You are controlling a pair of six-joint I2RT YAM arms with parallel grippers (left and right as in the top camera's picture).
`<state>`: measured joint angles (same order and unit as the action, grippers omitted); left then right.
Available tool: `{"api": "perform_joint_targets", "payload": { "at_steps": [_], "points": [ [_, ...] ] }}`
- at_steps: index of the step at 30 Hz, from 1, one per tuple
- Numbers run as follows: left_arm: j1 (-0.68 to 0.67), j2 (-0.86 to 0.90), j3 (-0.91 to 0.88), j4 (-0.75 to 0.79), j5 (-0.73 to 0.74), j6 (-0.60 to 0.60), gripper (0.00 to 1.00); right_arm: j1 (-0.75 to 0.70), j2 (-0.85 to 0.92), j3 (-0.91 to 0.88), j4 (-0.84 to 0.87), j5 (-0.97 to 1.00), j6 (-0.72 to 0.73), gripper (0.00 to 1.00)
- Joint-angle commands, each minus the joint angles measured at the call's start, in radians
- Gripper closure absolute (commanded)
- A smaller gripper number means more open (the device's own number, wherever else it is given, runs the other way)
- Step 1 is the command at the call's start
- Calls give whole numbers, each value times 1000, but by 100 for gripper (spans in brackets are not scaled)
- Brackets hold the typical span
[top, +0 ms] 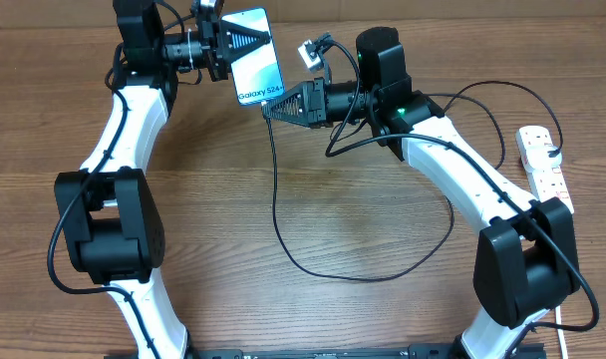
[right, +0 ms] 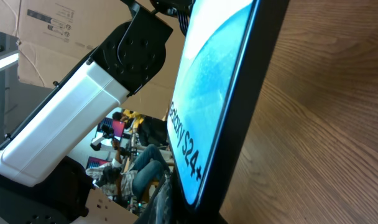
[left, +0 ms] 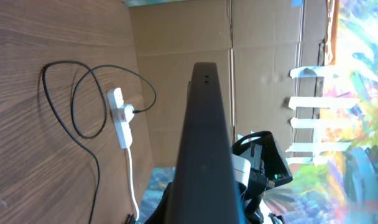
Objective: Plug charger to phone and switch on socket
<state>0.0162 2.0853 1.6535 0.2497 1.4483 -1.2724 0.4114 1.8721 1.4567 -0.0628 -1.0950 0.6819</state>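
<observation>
**Connector tip at the phone's lower end, socket waiting at 3 o'clock**

The left gripper (top: 233, 45) is clamped on the phone (top: 258, 62), holding it up off the wooden table (top: 363, 309) at about 11 o'clock in the overhead view. The lit screen faces up. The phone's long axis runs roughly from 12 to 6 o'clock, leaning a little toward 5, and the "Galaxy S24+" lettering sits at the lower end.

The right gripper (top: 271, 110) comes in from 3 o'clock, and its narrow fingertips lie just beside that lower end. The charger (top: 276, 199) drops straight out from between them, so the gripper appears to be closed on the connector tip. The tip itself is too small to make out. From there the thin cable sweeps in a wide loop toward 5 o'clock and back up toward the socket (top: 544, 165).

The socket lies along the table's edge at 3 o'clock, well apart from both grippers. In the left wrist view a white plug is already seated in it.

The coming move probably turns on alignment. The port edge lies at about 11 o'clock from the right fingertips, so the tip would have to travel along the phone's long axis to seat cleanly. For the switch, the right arm is plainly the nearer one.
</observation>
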Motion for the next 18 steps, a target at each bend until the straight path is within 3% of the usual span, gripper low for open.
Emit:
{"api": "perform_joint_targets", "payload": {
  "at_steps": [1, 18],
  "points": [
    [-13, -19, 11, 15, 72, 38, 96, -12, -14, 9, 21, 39, 7, 96],
    [-17, -19, 11, 18, 69, -36, 96, -11, -14, 9, 13, 47, 11, 96]
  ]
}}
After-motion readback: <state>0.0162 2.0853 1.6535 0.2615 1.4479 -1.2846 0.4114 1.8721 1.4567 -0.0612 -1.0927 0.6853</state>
